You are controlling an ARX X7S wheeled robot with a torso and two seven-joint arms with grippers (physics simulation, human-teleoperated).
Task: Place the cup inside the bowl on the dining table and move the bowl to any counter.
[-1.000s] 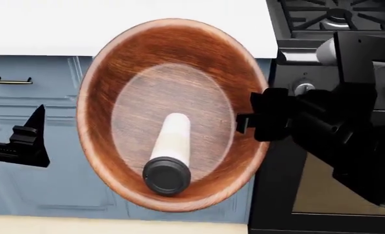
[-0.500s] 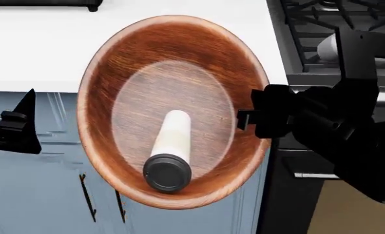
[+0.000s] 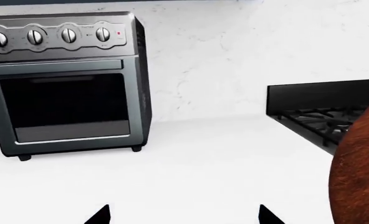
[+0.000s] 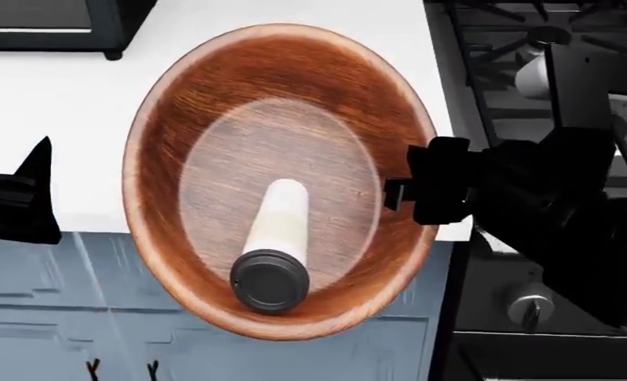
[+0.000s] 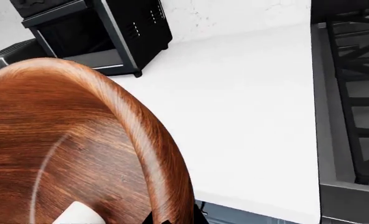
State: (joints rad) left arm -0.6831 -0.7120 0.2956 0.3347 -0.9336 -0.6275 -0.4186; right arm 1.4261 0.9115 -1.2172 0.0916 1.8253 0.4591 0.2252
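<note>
Counter surface now fills far more of the head view than half a second ago: the white counter has slid down the picture, its front edge passing under the middle of the bowl, and a countertop oven has come into view at the far left corner. Bowl, cup and both arms sit where they did in the picture, so it looks as if the whole robot is advancing or rising, carrying its load along.

The right gripper is clamped on the bowl's right rim, one finger inside and one outside as far as the head view shows; the right wrist view shows dark fingertips just below the rim. That single rim grip holds the wooden bowl tilted and in the air, half over the counter's front edge and half over the blue-grey cabinet fronts.

The cup lies on its side against the bowl's paler inner base, dark lid towards the near, lower wall, where the tilt would let it settle. So the first half of the task looks done.

The left gripper hangs beside the bowl without touching it, its fingers spread wide and holding nothing.

A gas hob adjoins the counter's right edge, so setting down wants the bowl further in over the white top, left of that edge.
</note>
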